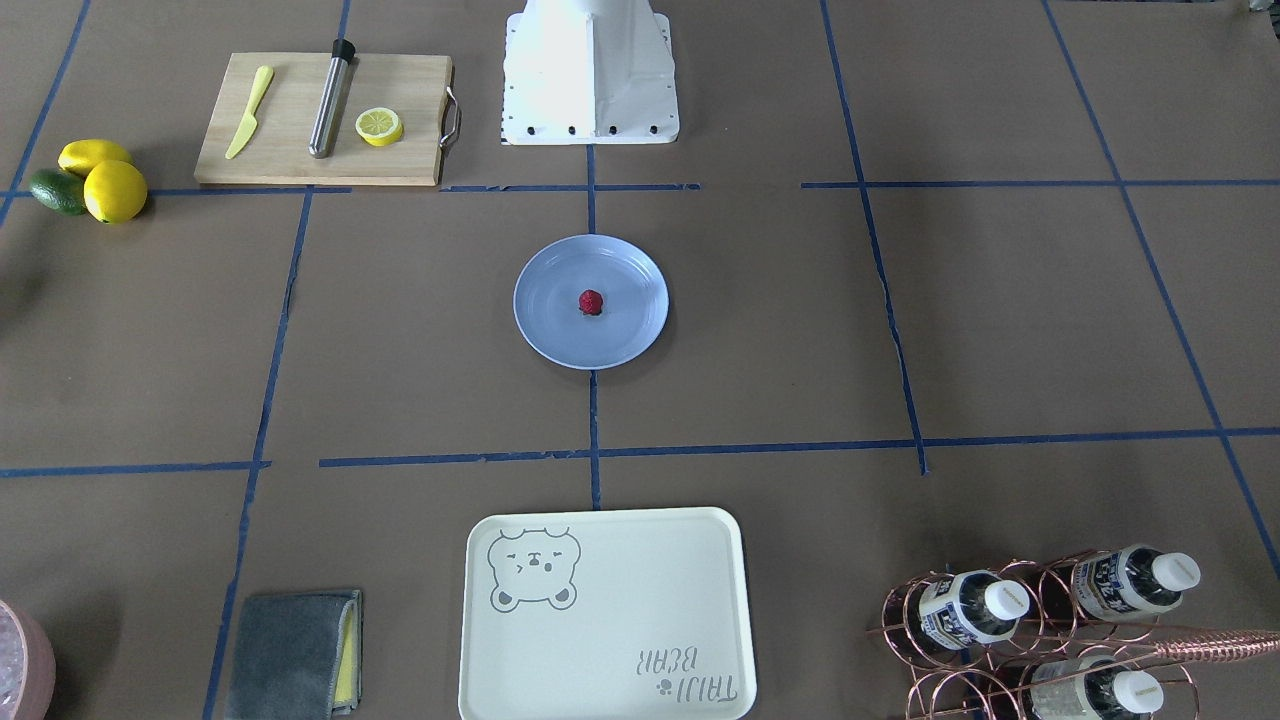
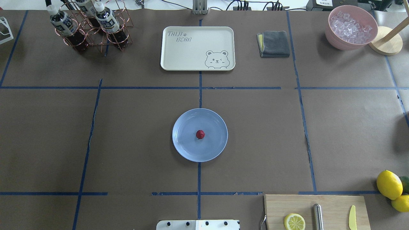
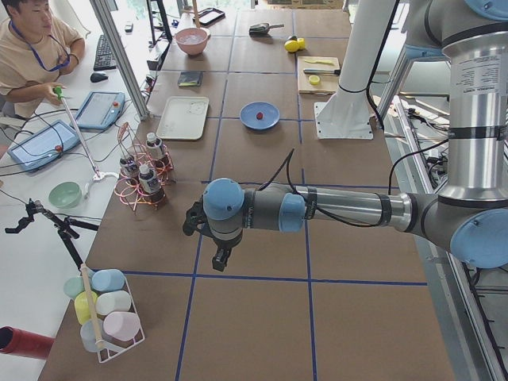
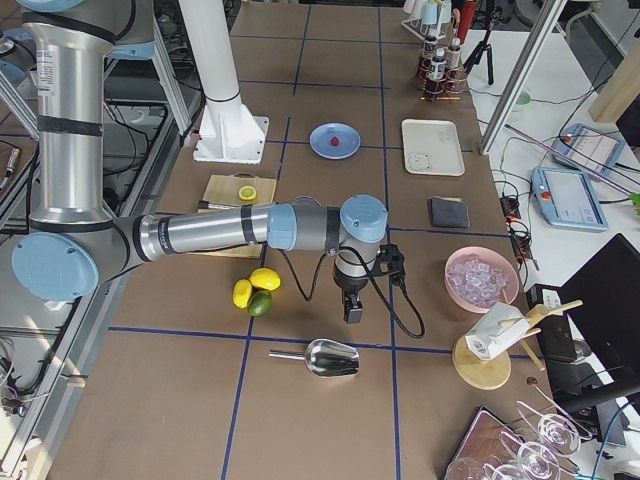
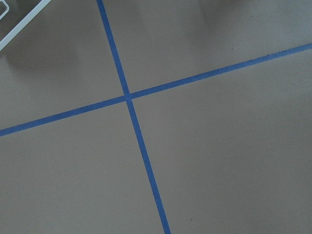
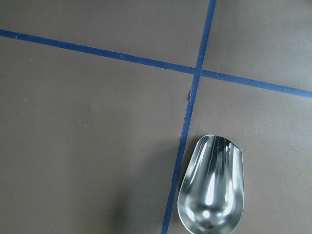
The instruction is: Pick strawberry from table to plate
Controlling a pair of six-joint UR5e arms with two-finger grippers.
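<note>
The small dark-red strawberry lies in the middle of the round light-blue plate, which rests at the centre of the brown taped table. The front-facing view also shows the strawberry on the plate. No arm is near it. My left gripper hangs over the table's left end, seen only in the exterior left view. My right gripper hangs over the right end, just short of a metal scoop. I cannot tell whether either is open or shut.
A cream bear tray, a grey cloth and a pink bowl of ice line the far side. A copper bottle rack stands far left. A cutting board with a lemon slice and lemons are near right. A person sits beyond the table.
</note>
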